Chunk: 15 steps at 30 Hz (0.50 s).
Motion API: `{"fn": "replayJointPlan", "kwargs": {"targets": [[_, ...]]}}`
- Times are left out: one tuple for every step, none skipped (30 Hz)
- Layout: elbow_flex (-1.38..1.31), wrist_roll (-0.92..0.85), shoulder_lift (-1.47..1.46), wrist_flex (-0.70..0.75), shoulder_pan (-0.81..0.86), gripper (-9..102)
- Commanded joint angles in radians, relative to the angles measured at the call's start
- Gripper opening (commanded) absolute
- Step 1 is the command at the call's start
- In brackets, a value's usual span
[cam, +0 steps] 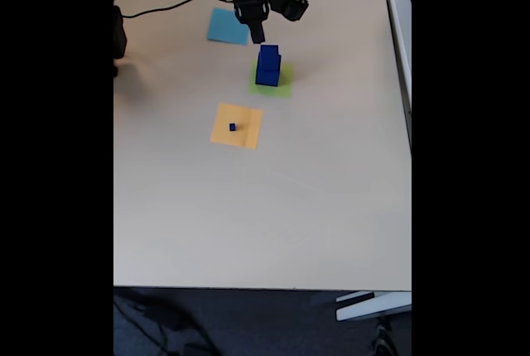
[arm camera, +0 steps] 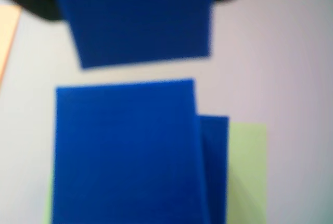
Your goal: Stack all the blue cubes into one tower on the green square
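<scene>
In the wrist view a dark-blue cube [arm camera: 138,18] hangs close to the camera at the top edge, with black gripper parts showing on either side of it. Below it, past a strip of bare table, stands the tower [arm camera: 125,156] of two offset blue cubes on the green square [arm camera: 247,166]. In the fixed view my gripper [cam: 259,40] is just above and left of the tower [cam: 267,74], shut on a separate blue cube [cam: 269,52] above the tower's top. The green square [cam: 284,84] peeks out beneath. A tiny blue cube [cam: 233,127] sits apart on the orange-yellow square.
The orange-yellow square [cam: 245,130] lies in front and to the left of the tower; its corner shows in the wrist view [arm camera: 8,31]. A light-blue square [cam: 225,26] lies under the arm. The table edge [cam: 265,288] runs along the front. A cable trails at the back left.
</scene>
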Motion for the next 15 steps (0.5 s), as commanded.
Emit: {"fn": "replayJointPlan", "kwargs": {"targets": [[-0.094, -0.008, -0.008, 0.006, 0.011, 0], [-0.107, -0.011, -0.018, 0.006, 0.014, 0], [-0.121, -0.012, -0.028, 0.006, 0.015, 0], [-0.13, -0.012, -0.035, 0.008, 0.018, 0], [-0.135, -0.011, -0.043, 0.008, 0.02, 0], [-0.137, -0.009, -0.048, 0.005, 0.02, 0], [-0.141, -0.006, -0.054, 0.005, 0.02, 0], [-0.149, -0.005, -0.061, 0.006, 0.02, 0], [-0.153, -0.002, -0.066, 0.006, 0.02, 0], [-0.156, -0.002, -0.069, 0.006, 0.02, 0], [-0.156, 0.002, -0.072, 0.006, 0.02, 0], [-0.156, 0.002, -0.074, 0.002, 0.02, 0], [-0.158, 0.002, -0.077, 0.0, 0.021, 0], [-0.158, 0.002, -0.08, 0.0, 0.021, 0], [-0.16, 0.003, -0.081, -0.002, 0.021, 0]]}}
